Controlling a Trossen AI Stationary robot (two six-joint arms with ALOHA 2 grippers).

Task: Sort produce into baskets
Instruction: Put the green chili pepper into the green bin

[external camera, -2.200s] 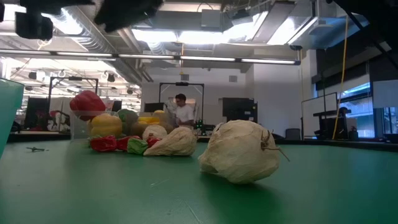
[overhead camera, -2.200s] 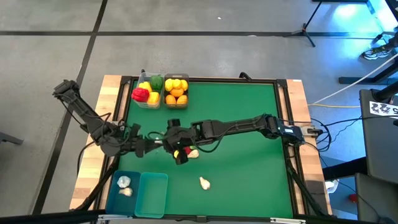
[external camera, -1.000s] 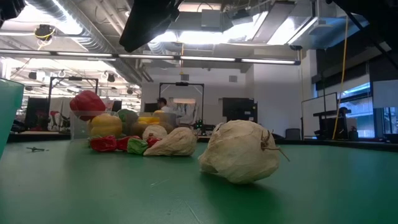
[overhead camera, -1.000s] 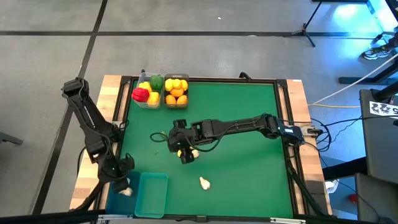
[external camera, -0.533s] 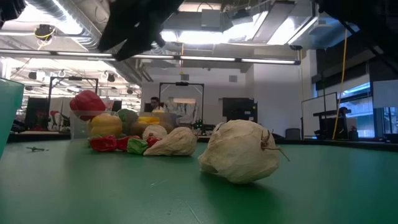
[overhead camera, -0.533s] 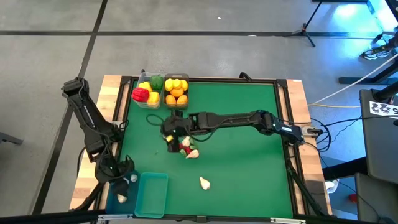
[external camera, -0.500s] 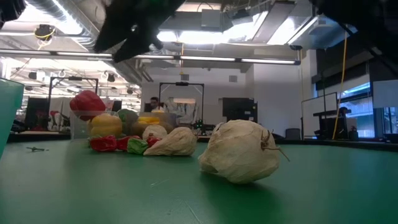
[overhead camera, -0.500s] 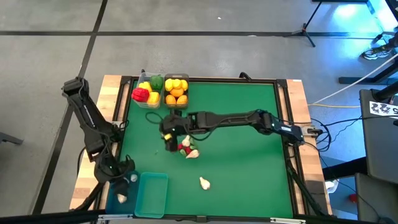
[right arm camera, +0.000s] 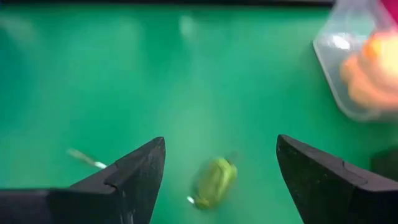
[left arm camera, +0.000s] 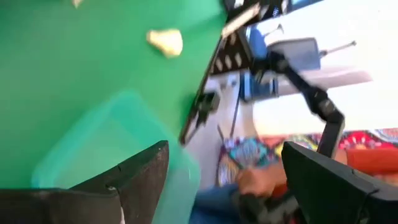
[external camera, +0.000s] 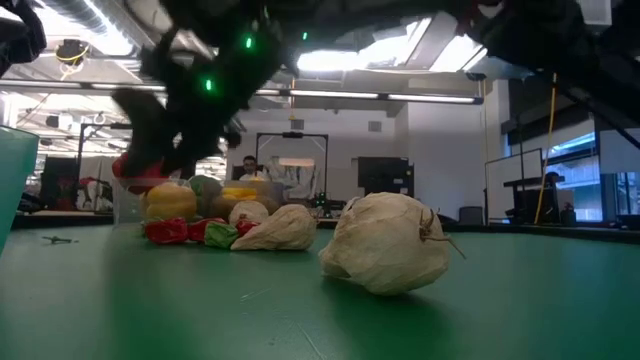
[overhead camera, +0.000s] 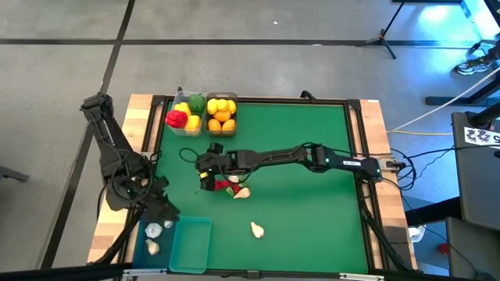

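Right end effector (right arm camera: 221,180) newly over green chili (right arm camera: 213,182).

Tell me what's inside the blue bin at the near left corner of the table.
In the high view, two white garlic bulbs lie in the corner bin. The left gripper overhangs its far edge and may cover more.

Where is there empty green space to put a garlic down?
The mat's whole right side is bare, beyond the right arm. It is crowded at the middle-left, where the right gripper hangs over the chilies, and around the bins at the near-left corner.
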